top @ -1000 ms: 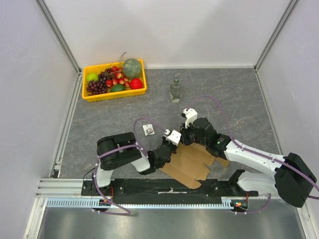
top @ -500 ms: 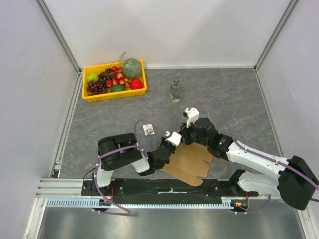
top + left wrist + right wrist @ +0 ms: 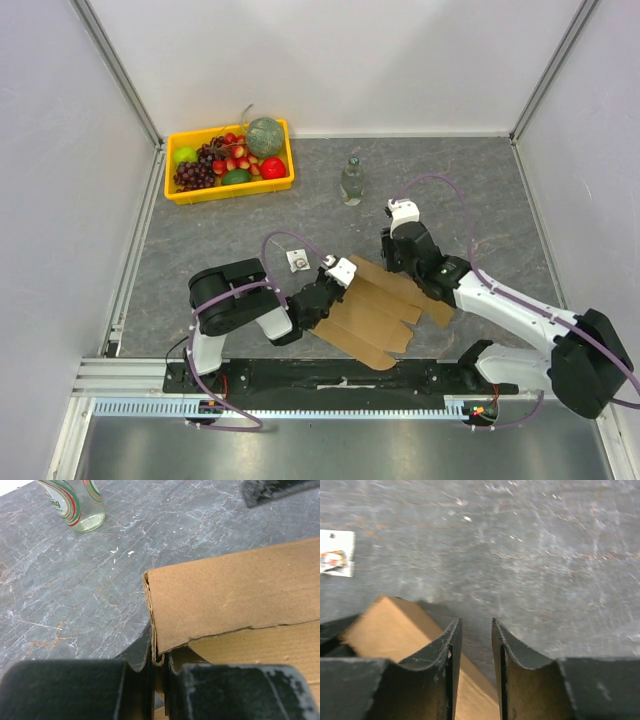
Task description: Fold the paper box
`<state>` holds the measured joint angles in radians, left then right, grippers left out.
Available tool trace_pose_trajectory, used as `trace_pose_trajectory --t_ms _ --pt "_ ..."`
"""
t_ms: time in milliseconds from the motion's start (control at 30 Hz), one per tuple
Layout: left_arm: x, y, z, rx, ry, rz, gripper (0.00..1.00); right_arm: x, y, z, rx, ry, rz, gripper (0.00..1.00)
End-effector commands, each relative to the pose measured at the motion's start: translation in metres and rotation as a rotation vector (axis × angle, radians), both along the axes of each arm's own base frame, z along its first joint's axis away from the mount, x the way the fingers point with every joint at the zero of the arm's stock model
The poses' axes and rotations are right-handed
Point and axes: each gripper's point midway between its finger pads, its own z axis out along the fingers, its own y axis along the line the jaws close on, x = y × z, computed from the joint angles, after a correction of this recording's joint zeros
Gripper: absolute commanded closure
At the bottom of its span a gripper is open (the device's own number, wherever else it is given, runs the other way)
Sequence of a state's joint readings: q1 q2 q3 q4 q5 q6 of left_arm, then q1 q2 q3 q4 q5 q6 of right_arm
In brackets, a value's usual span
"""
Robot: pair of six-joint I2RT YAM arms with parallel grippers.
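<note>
Two pincers flanked the paper box [image 3: 385, 305], a flat brown sheet (notched flaps along its right side) lying on the near middle of the tabletop [image 3: 480, 190]. The left pincer [image 3: 159, 667] was clenched on the box's left edge, where two layers overlapped. The right pincer [image 3: 476, 630] hovered released at its far edge, grasping nothing.

Right gripper [image 3: 388, 262] now off the paper box [image 3: 375, 310]
</note>
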<state>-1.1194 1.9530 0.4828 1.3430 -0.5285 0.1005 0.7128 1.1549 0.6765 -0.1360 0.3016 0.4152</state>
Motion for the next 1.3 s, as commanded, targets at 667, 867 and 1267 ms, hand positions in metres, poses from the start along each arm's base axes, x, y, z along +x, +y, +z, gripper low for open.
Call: trace_pose_trajectory --t_ms 667,867,1267 --pt "0.036 0.007 0.007 -0.005 -0.005 0.066 0.63 -0.049 0.008 -0.041 0.076 0.275 0.142 0.74" --pt "0.034 0.012 0.002 -0.015 0.027 0.081 0.57 -0.054 0.013 -0.041 0.100 0.290 0.166 0.74" --pt "0.018 0.023 0.009 -0.074 0.055 0.055 0.53 -0.055 0.014 -0.043 0.103 0.293 0.171 0.74"
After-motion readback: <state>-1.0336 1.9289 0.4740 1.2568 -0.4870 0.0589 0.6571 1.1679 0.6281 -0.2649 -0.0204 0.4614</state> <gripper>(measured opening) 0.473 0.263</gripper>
